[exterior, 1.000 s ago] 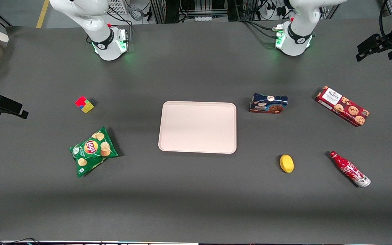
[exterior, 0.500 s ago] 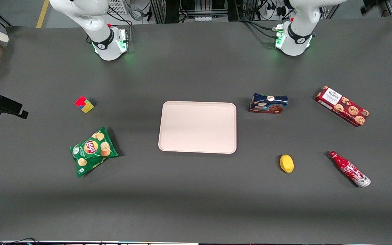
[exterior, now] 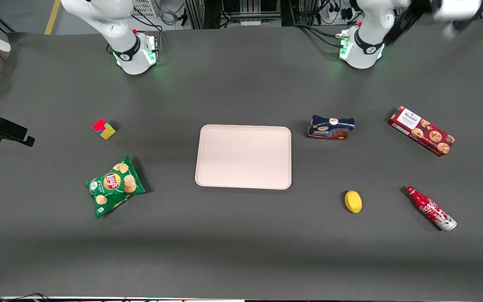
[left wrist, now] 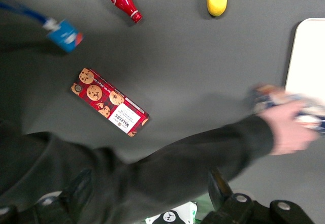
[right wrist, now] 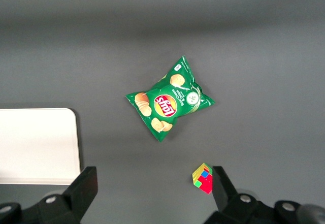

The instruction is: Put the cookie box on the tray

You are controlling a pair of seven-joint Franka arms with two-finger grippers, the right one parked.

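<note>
The navy-blue cookie box (exterior: 331, 127) lies on the table beside the tray (exterior: 243, 156), toward the working arm's end. The tray is pale pink and bare. My left gripper (exterior: 403, 23) is a blurred dark shape high above the table near its arm's base, well apart from the box. In the left wrist view its fingers (left wrist: 81, 186) stand wide apart with nothing between them. There a person's hand (left wrist: 289, 128) in a dark sleeve (left wrist: 177, 168) covers part of the cookie box (left wrist: 263, 97), next to the tray's edge (left wrist: 307, 56). The front view shows no hand.
A long red cookie box (exterior: 421, 130), a red cola bottle (exterior: 431, 208) and a lemon (exterior: 353, 201) lie toward the working arm's end. A chip bag (exterior: 114, 186) and a coloured cube (exterior: 103, 128) lie toward the parked arm's end. A blurred blue object (left wrist: 64, 34) shows in the left wrist view.
My left gripper has swung from the working arm's table end up and inward to above its arm's base, moving fast. Nothing on the table has moved.
</note>
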